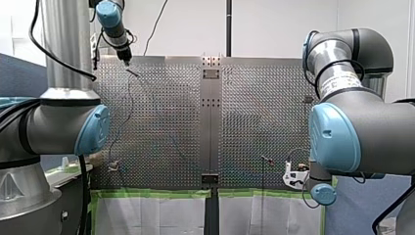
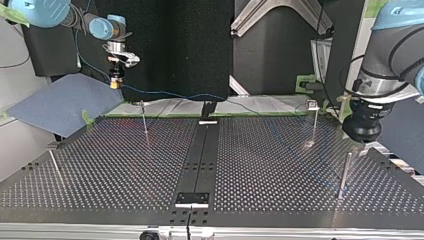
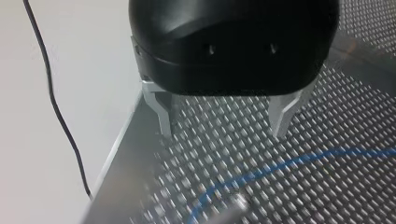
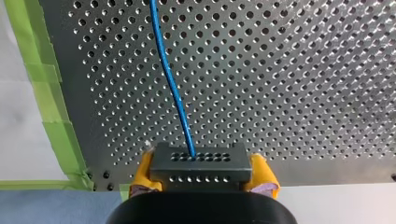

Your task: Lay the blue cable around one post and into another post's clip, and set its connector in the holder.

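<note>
**One pinches, one is open**

My right gripper (image 4: 201,173) pinches the dark connector (image 4: 201,161) between its yellow pads (image 4: 264,173). The blue cable (image 4: 168,74) comes out of it and runs over the table (image 4: 303,70) full of holes. My left gripper (image 3: 223,131) has its metal fingers (image 3: 282,116) spread wide, holding nothing. The cable lies on the table just ahead of them.

we can read no text, number, brand or sign in any of the views. the nearest thing to one is a pale band (image 1: 339,82) round the right arm (image 1: 364,125) at the front view's right, carrying dark marks too small for us to make out.
</note>
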